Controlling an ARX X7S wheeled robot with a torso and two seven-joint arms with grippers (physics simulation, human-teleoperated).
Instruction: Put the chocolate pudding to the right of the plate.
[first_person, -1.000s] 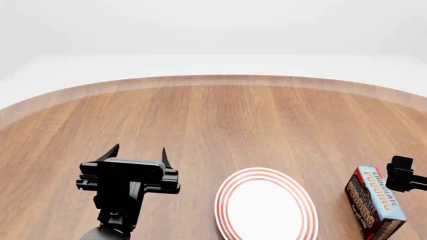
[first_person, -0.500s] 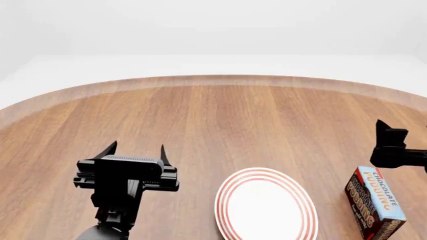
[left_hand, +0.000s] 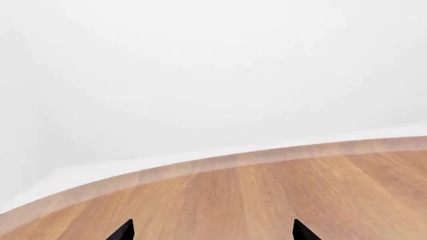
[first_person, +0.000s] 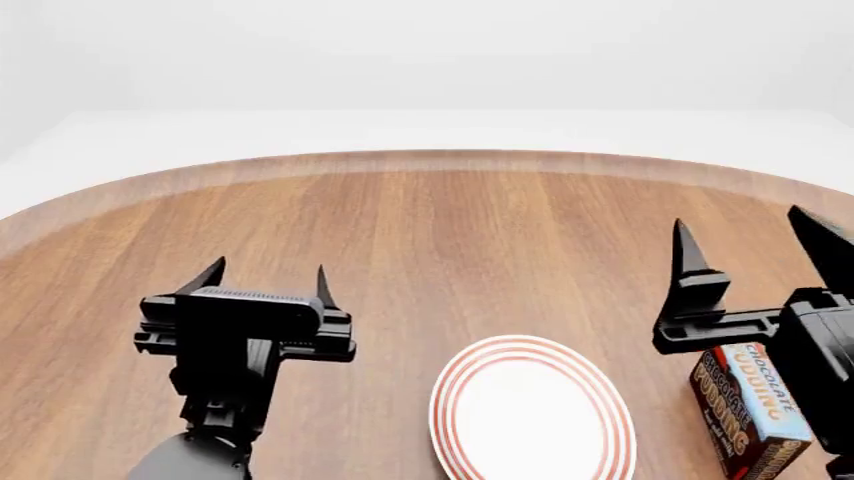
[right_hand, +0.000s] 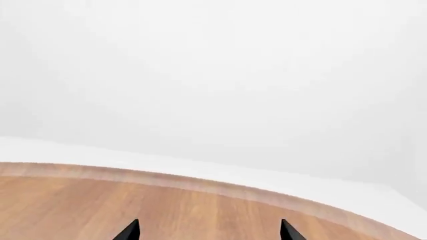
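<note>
Pudding box lies on its side on the wooden table, just under and behind the right gripper. That gripper's two pointed fingers stand wide apart and hold nothing. Its black body covers part of the box from the head view, so you cannot tell if they touch. The fingertips point away toward the far side of the table, well above the box.

The plate sits flat on the table, just to the left of the box. A thin strip of bare wood shows between them. The box is on the right side of the plate.

The left gripper is on the other side of the plate, a little way off from it. Its fingers are spread apart too, and nothing is between them.

In the left wrist view only the two dark fingertips show, with bare wood and the curved table edge ahead of them. The right wrist view shows the same kind of thing: two fingertips, wood, and the rounded edge farther on.

Ahead of both grippers the table is plain wood all the way to its round far edge. Past the edge it is all white.
</note>
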